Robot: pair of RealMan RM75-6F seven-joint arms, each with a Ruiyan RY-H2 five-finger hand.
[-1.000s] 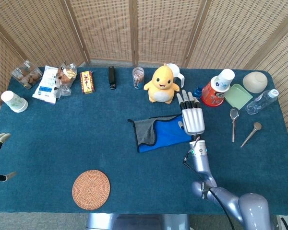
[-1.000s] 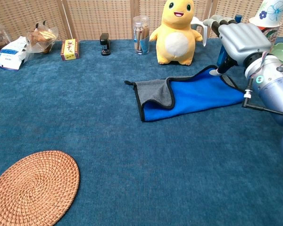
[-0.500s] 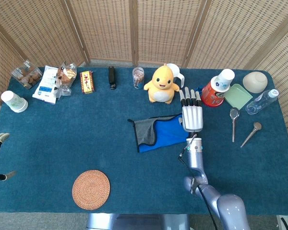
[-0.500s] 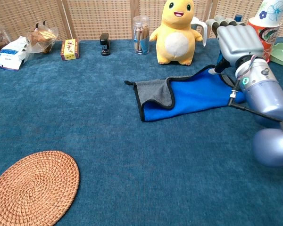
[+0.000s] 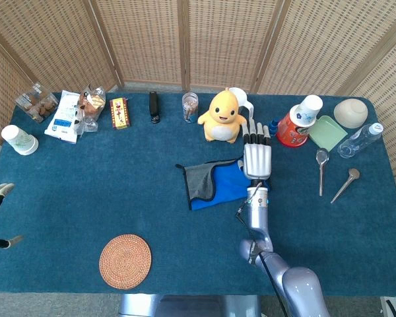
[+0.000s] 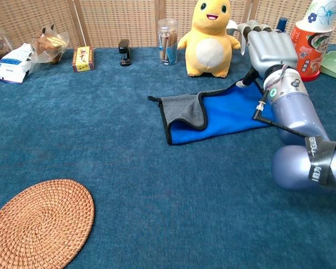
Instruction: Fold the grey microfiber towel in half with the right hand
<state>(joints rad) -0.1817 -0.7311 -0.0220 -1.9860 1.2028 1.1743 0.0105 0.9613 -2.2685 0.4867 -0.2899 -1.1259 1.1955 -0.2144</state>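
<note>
right hand (image 5: 257, 160) shifted left, fingers (image 5: 256, 136) past towel's (image 5: 214, 185) back edge

A round woven straw coaster (image 5: 125, 261) lies near the front edge of the dark blue cloth-covered table (image 5: 86, 178). Along the back edge stand, from left, a white paper cup (image 5: 18, 139), a clear box of brown pastries (image 5: 36, 102), a white and blue packet (image 5: 65, 116), a bagged bun (image 5: 91, 103), a small red and yellow box (image 5: 119, 112), a black stapler (image 5: 154, 107), a clear jar of sticks (image 5: 190, 106) and a yellow plush duck toy (image 5: 222, 117). Farther right are a red cup noodle tub (image 5: 292, 130), a pale green tray (image 5: 327, 133), a cream bowl turned upside down (image 5: 350, 113), a clear plastic bottle (image 5: 360, 140) and two metal spoons (image 5: 321, 170).
</note>
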